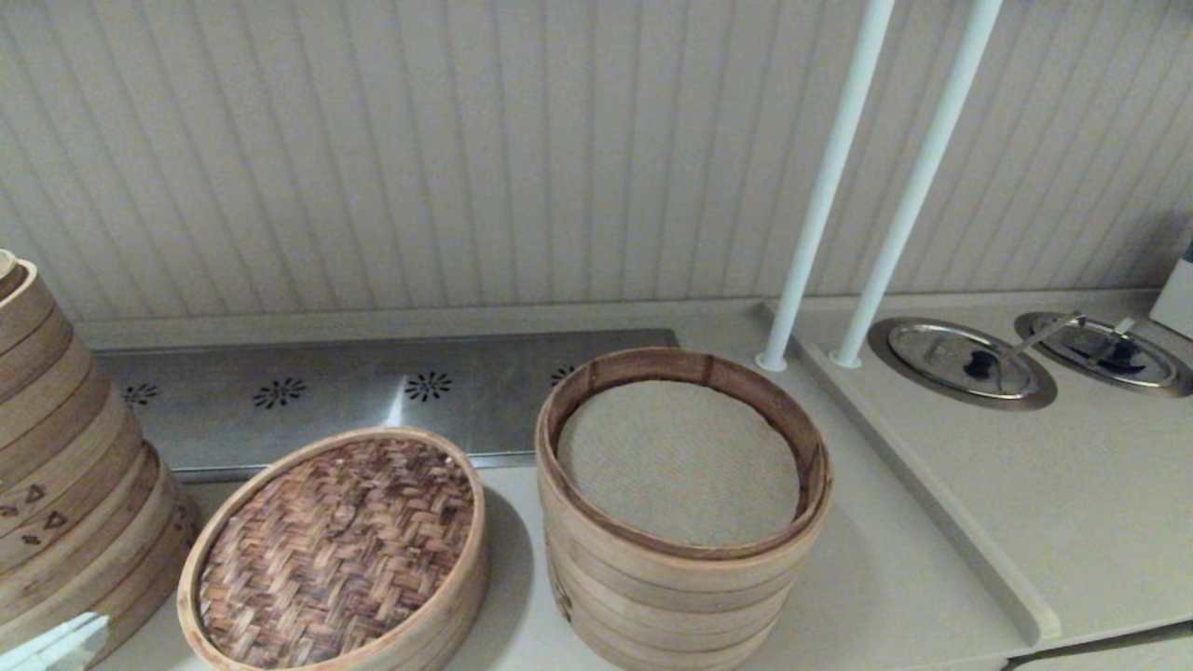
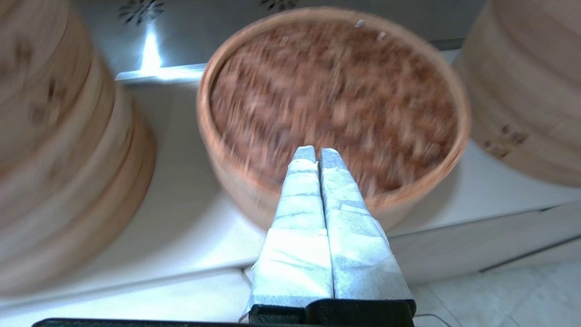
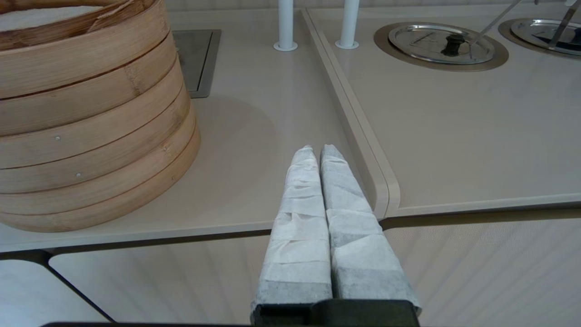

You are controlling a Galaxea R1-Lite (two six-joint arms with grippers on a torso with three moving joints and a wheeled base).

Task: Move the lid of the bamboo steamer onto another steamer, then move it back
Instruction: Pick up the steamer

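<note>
Big stack (image 1: 65, 485): beside the left gripper, untouched.
Left gripper (image 2: 317, 154): jaws pressed together, holding nothing, hovering over the near rim of the lid.
Lid (image 1: 340, 550): sits on a low tray just ahead of those jaws, so either the move is done or it has not begun.
Open steamer (image 1: 680, 503): uncovered, white cloth showing.
Right gripper (image 3: 317, 152): jaws together, empty, off the counter's front edge, the open steamer to one side.
</note>
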